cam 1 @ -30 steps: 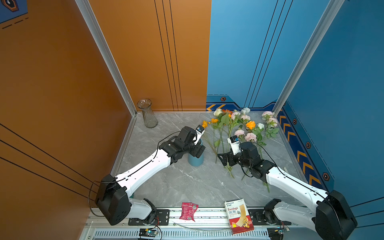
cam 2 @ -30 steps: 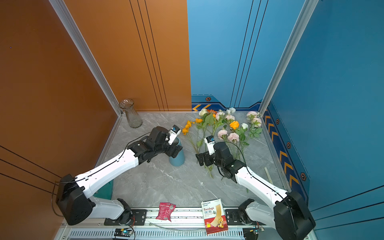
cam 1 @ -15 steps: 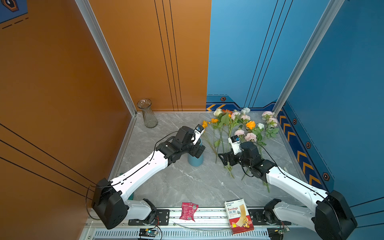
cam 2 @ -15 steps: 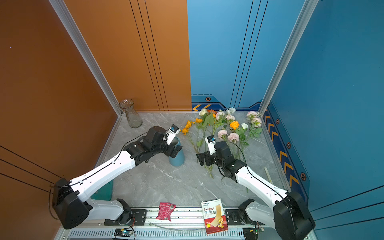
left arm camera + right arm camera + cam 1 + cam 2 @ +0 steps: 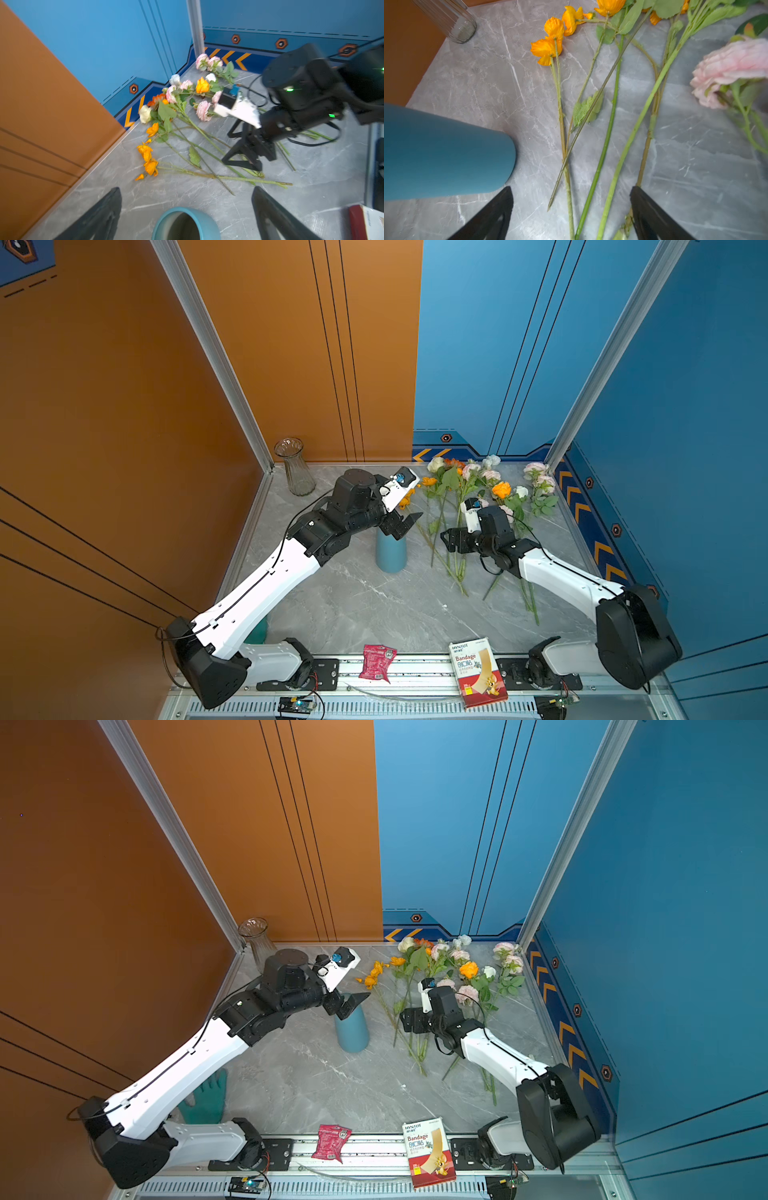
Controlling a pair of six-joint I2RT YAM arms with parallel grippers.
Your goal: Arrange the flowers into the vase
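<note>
Beside the flowers point(image 5: 500, 489) stand one blue vase point(image 5: 390, 556) and one glass vase point(image 5: 297, 472).

This is a robotics lab cell, a staged booth: flat orange wall panels point(image 5: 124, 406) and blue wall panels point(image 5: 498, 344) meet at bare aluminium posts point(image 5: 208, 344), with printed orange chevrons point(image 5: 422, 455) along the base. A white-and-black left arm point(image 5: 266, 585) and right arm point(image 5: 565, 580) stand on a metal rail point(image 5: 419, 670) at the front edge of the marble-patterned table point(image 5: 353, 614). An exposed circuit board point(image 5: 296, 704) and loose cables lie below that rail.
</note>
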